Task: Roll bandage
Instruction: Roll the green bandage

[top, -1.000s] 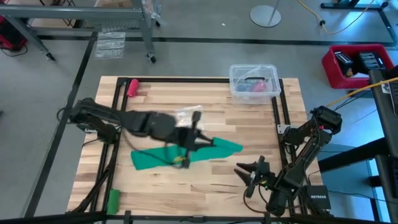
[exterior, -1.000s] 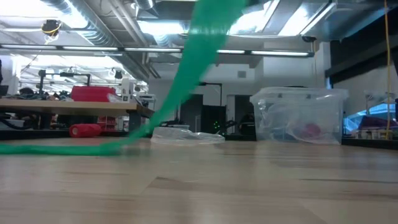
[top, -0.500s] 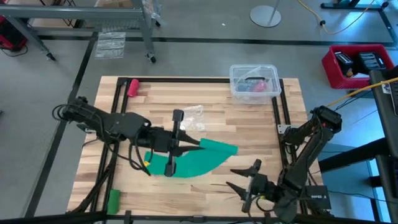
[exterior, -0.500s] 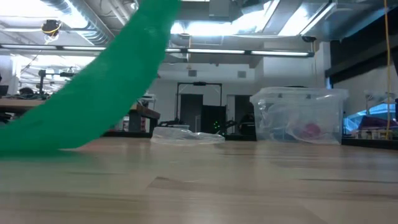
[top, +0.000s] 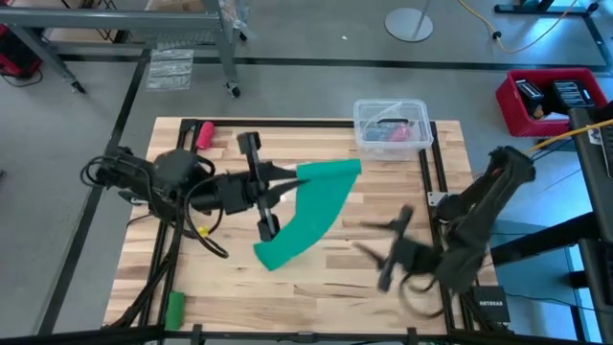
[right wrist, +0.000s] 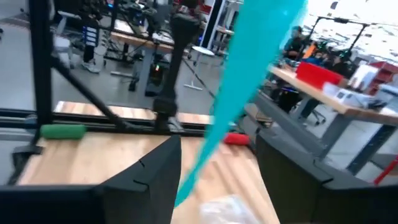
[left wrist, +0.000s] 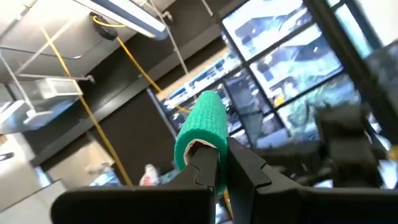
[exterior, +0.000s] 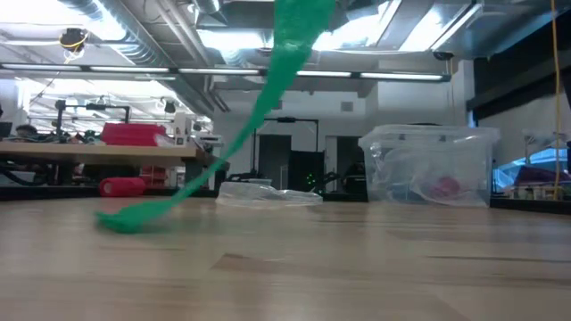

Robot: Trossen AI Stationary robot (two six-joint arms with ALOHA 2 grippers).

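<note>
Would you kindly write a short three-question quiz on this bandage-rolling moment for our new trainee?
1. True or false: the left gripper is shut on the bandage.
2. Which touches the table? A: the bandage's lower end; B: its whole length; C: none of it.
3. Fill in: the right gripper is ____ and holds nothing.

Key: 1 true; 2 A; 3 open.

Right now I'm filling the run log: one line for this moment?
left gripper: shut on bandage, strip lifted, tail on table | right gripper: open, empty
</note>
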